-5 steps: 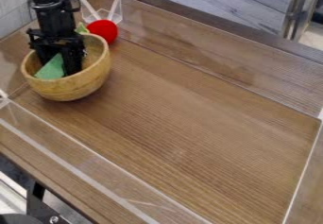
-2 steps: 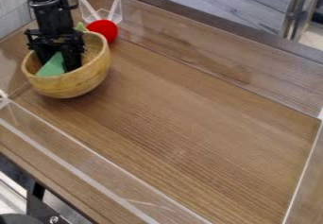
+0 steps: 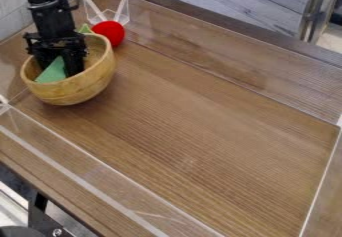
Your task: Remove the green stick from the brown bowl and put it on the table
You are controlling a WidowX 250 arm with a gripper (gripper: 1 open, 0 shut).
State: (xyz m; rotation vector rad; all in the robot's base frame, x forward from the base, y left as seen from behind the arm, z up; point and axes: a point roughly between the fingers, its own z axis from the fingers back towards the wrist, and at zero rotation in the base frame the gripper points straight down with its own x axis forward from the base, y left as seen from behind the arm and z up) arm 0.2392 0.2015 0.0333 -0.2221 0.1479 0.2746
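The brown bowl [image 3: 80, 89] stands at the far left of the table [image 3: 201, 126]. Inside it the green stick [image 3: 52, 74] leans against the left wall, its upper end between my fingers. My black gripper [image 3: 60, 61] points down into the bowl and is shut on the green stick. The fingers hide the stick's top.
A red round toy with green leaves [image 3: 108, 33] lies just behind the bowl on its right. Clear plastic walls [image 3: 80, 181] run along the table's edges. A table leg [image 3: 313, 21] stands beyond the far right corner.
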